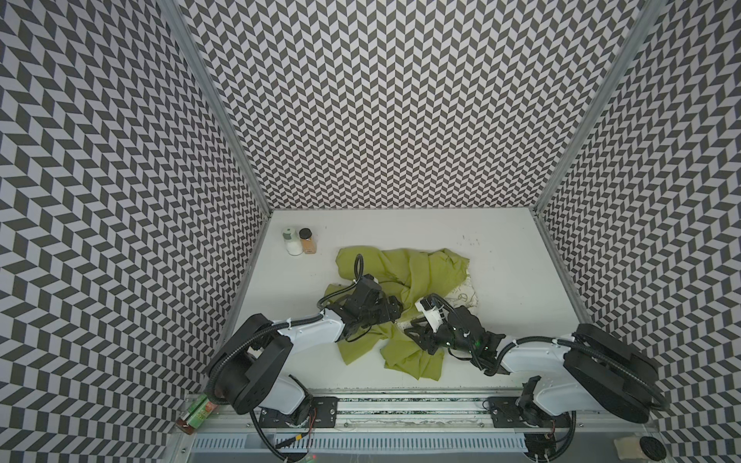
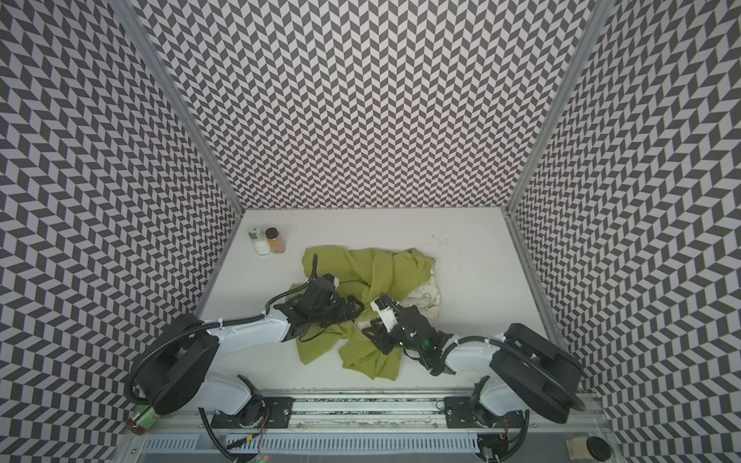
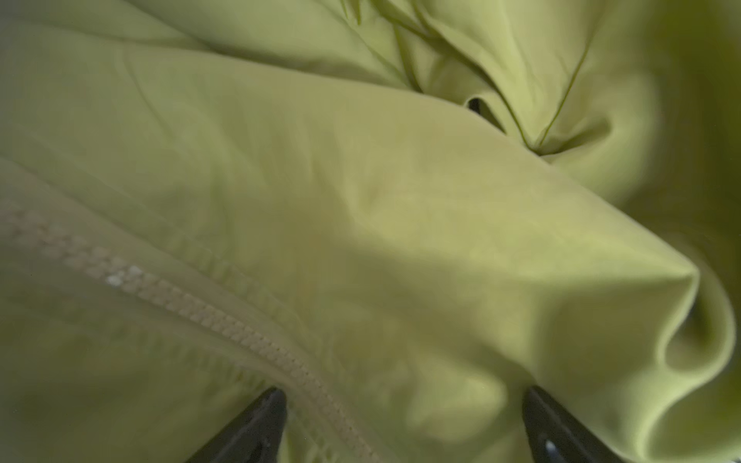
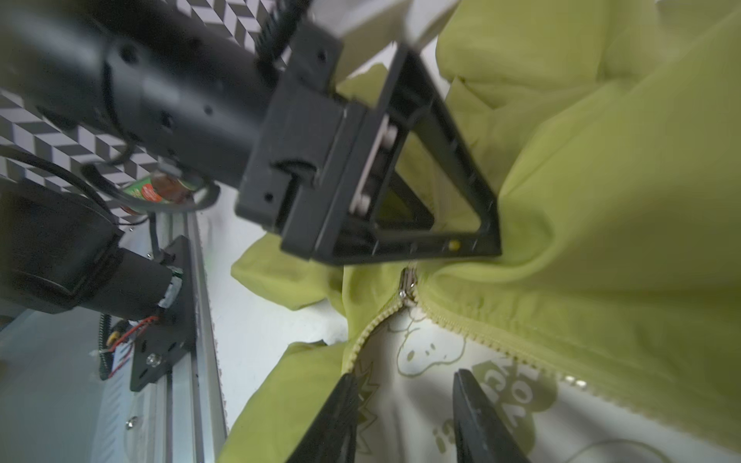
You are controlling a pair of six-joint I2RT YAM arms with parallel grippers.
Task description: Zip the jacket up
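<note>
Jacket (image 1: 417, 264) well apart from side walls (image 1: 641, 240)

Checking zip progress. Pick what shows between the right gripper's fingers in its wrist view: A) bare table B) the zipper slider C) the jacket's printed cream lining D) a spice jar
C: the fingers of the right gripper frame the lining of the jacket; the zipper slider sits apart.

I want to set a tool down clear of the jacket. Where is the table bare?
Barest: the table right of the jacket, out to the right wall. Also free: the strip between jacket and back wall, right of the two spice jars. Crowded: the middle, where left gripper and right gripper meet at the jacket, and near corners under the arms.
</note>
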